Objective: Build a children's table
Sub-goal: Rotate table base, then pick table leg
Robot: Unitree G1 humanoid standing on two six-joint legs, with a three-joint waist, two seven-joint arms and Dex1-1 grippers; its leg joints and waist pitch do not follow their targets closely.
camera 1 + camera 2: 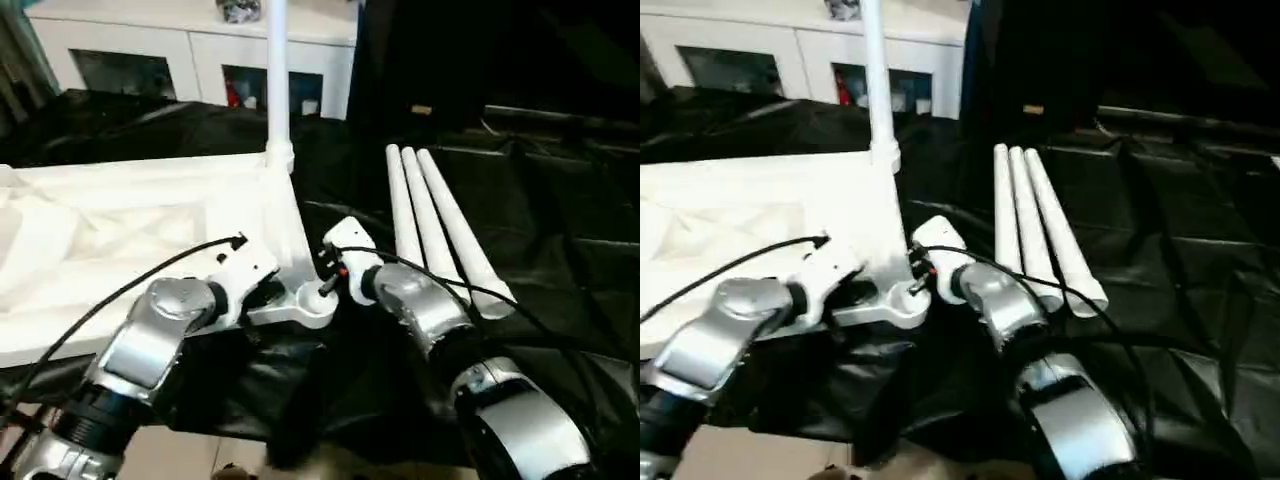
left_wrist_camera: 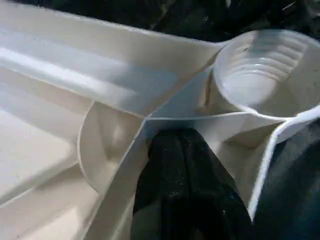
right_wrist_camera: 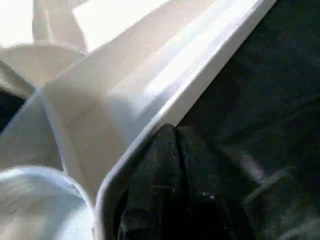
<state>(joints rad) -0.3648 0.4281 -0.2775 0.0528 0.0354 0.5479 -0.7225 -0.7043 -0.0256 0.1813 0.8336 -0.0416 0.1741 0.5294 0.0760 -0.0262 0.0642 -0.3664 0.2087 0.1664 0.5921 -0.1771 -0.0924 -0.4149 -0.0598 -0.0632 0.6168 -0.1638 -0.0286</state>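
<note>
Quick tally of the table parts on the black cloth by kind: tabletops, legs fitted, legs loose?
Tabletop: 1
Fitted leg, standing upright in the far corner socket: 1
Loose legs, lying side by side on the black cloth: 3
Total: 5 parts

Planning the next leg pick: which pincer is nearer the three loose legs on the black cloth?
Right. The right pincer sits at the tabletop edge, just beside the loose legs; the left pincer is farther, over the tabletop's near corner.
</note>
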